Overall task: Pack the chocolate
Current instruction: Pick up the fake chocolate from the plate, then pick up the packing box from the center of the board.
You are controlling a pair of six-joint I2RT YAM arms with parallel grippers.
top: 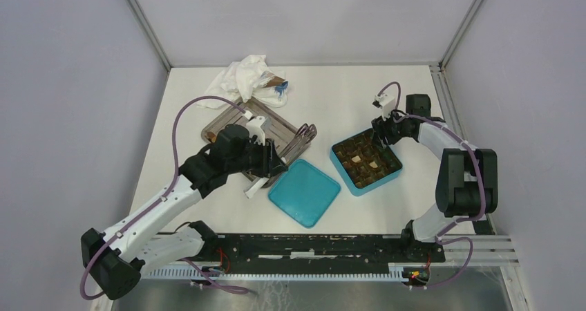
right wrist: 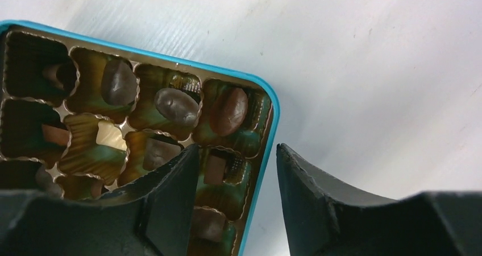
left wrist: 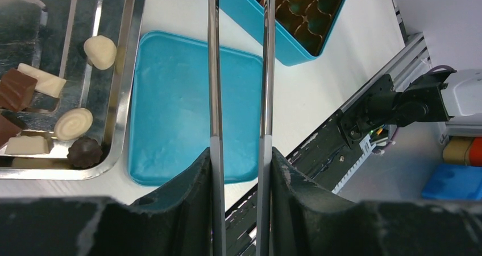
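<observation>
L gripper [left wrist: 240, 156] is clamped on the tongs [left wrist: 214, 68]. Its fingers [left wrist: 199, 179] squeeze both steel arms near the handle end, so the arms run almost parallel w/ a narrow gap. The tips run off the top of the wrist view. From above they end just right of the tray [left wrist: 113, 5], between tray & box [top: 349, 183]. Can't tell if anything is pinched in them.

R gripper [right wrist: 236, 151] is open w/ nothing between the fingers. It hangs low over the box's far edge, L finger above the cells, R finger above bare table [right wrist: 369, 68].

Chocolate is in 2 places:
- Loose in the tray, far-left of the box: a white round piece [left wrist: 100, 52], white bar, brown cube, cream swirl, dark round piece & a few more at the frame edge.
- In the box's gold-brown cells, mostly one per cell: dark ovals [right wrist: 176, 105], a mid-brown one, a white one, others partly hidden. At least one cell looks bare.

Lid [left wrist: 170, 114] is off the box and lies flat on the table, just beside the tray's rim, left & nearer than the box.

Crumpled white cloth [top: 242, 76] lies beyond the tray at the far side, w/ a small blue-brown item by it. Can't tell what that is.
</observation>
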